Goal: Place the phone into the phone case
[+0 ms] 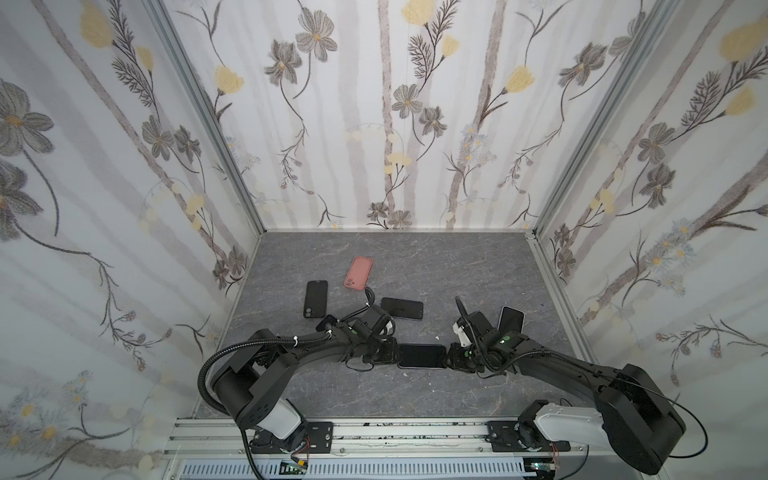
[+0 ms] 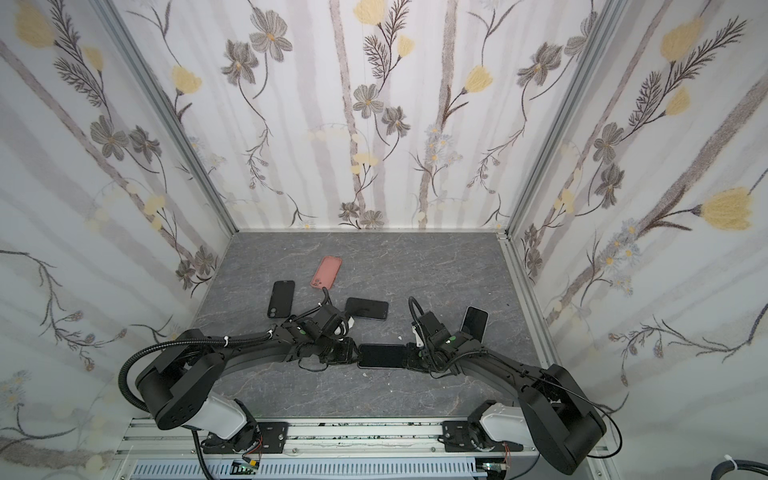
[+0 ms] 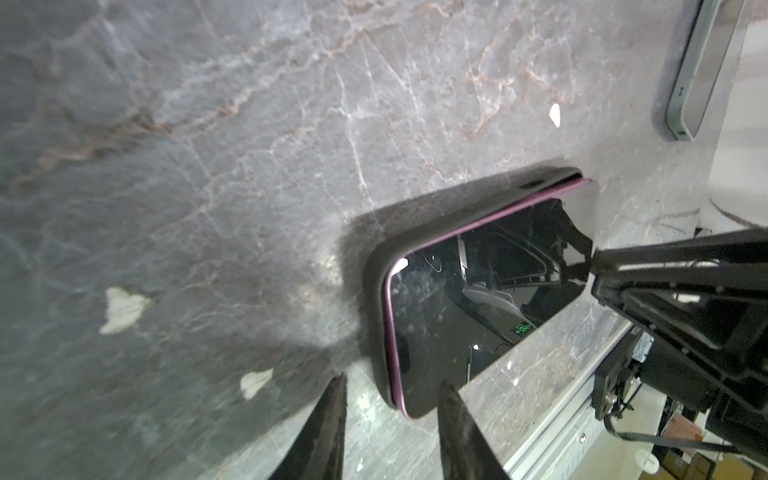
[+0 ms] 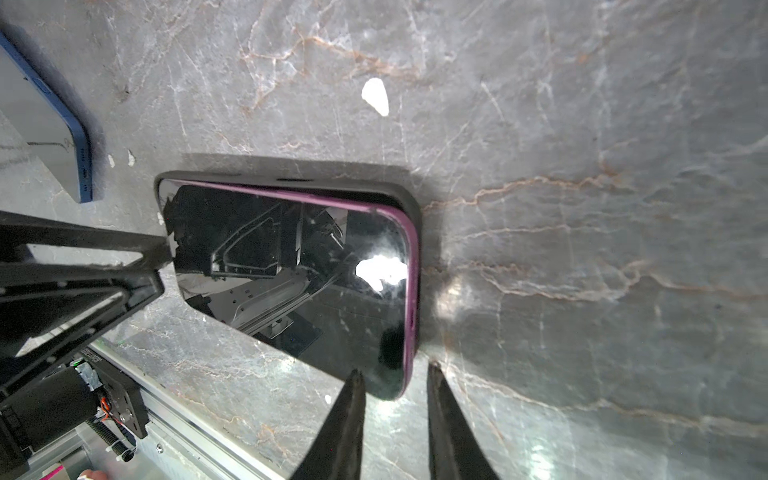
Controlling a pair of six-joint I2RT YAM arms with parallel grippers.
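Observation:
The phone lies screen up on the grey marble table, near the front and about the middle. Its purple edge shows above the rim of a black phone case under it. Along one long side the phone stands a little proud of the case rim. My left gripper is at one short end, its fingers apart, with a phone corner between the tips. At the other short end my right gripper straddles a corner in the same way.
A pink case and a black one lie at the back left. A dark phone lies behind the left wrist, and a silver-edged phone behind the right. Flowered walls enclose three sides. An aluminium rail runs along the front.

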